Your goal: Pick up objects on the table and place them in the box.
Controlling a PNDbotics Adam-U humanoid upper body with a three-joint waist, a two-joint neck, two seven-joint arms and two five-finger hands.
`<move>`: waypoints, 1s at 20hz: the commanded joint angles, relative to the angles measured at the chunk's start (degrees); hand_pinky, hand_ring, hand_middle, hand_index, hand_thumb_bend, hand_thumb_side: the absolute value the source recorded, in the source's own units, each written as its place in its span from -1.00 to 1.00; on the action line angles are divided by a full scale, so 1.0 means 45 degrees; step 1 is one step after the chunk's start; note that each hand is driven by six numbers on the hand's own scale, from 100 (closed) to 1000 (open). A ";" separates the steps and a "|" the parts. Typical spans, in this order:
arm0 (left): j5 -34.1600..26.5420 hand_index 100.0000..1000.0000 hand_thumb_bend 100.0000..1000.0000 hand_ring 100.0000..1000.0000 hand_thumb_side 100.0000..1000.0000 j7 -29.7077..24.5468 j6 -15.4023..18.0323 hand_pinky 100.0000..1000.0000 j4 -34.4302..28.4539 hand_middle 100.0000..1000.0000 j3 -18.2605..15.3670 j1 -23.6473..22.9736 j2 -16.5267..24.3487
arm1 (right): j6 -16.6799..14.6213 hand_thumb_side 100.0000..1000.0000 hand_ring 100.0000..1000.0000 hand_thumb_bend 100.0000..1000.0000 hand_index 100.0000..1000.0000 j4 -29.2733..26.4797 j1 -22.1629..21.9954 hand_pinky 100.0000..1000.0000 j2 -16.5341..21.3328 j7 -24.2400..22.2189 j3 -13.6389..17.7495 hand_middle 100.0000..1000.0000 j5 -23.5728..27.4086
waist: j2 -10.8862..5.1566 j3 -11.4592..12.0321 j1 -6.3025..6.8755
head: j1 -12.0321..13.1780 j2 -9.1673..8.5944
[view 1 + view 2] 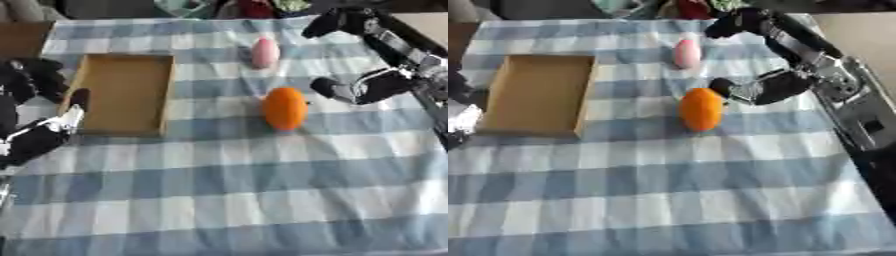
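Shallow rectangular brown cardboard box (124, 95): open top, empty, lies flat at table's left side. Orange oval fruit-like object (285, 108): rests mid-table, right of box, well apart. Small pink egg-shaped object (265, 52): stands farther back, behind orange one.

**No Legible Text**

Nothing readable anywhere: no label, brand, number or sign on the shallow brown cardboard box (125, 95), the round orange fruit (285, 108), the pale pink egg-shaped object (265, 52) or the blue-and-white checked tablecloth (262, 200).
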State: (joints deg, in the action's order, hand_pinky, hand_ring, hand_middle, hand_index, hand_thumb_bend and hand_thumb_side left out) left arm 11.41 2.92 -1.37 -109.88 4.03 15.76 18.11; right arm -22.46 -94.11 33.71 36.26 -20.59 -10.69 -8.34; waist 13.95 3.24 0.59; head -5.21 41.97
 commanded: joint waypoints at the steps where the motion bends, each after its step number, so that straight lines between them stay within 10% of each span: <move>1: -0.0021 0.28 -0.42 0.00 -1.00 -0.0049 0.0028 -0.10 -0.0134 -0.07 -0.0030 0.0090 0.0229 | -0.0197 -0.23 0.52 -0.30 0.60 0.0241 0.0438 0.57 0.0486 -0.0331 -0.0293 0.42 -0.0134 | -0.0255 0.0030 -0.0016 | -0.0059 -0.0106; 20: -0.0050 0.28 -0.41 0.00 -1.00 -0.0106 0.0038 -0.10 -0.0132 -0.07 0.0004 0.0049 0.0235 | -0.1112 -0.20 0.53 -0.29 0.61 0.2746 0.1749 0.58 -0.0268 -0.1539 -0.1637 0.41 -0.1316 | -0.0329 0.0072 0.0021 | -0.0141 -0.0097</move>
State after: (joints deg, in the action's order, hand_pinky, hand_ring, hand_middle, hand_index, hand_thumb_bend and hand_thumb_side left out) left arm 11.32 2.62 -1.35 -109.87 4.11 15.62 18.11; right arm -27.01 -82.09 40.37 34.42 -27.34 -18.33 -13.54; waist 13.57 3.54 0.65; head -5.74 41.97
